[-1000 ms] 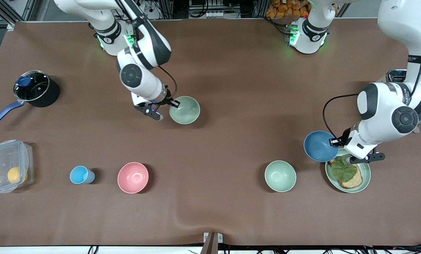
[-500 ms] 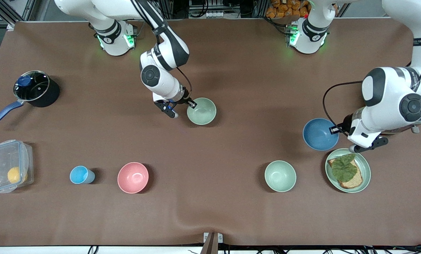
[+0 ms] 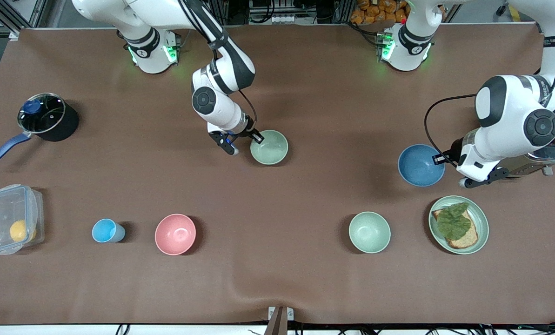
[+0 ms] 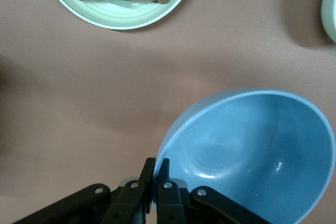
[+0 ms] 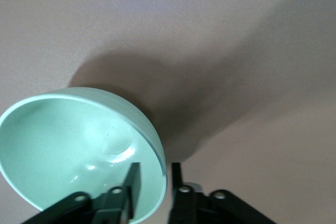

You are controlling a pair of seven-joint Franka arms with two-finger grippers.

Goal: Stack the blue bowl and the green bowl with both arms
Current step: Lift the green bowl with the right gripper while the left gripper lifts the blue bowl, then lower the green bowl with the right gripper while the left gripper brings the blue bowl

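2 bowl (image 5: 73, 145) (image 4: 252, 156) rims partly hidden by fingers (image 5: 131, 182) (image 4: 157, 182)

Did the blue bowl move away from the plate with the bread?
Yes. The blue bowl, gripped at its rim by the left hand, overlapped the green plate a second ago; now it is clear of it, toward the robots' bases.

High front camera faces both robots; wrist cameras look down closely at the table (image 3: 305, 279).

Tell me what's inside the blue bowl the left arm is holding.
Nothing: the blue bowl shows a bare inside in the left wrist view. The left gripper pinches its rim. What lies beneath the bowl is covered.
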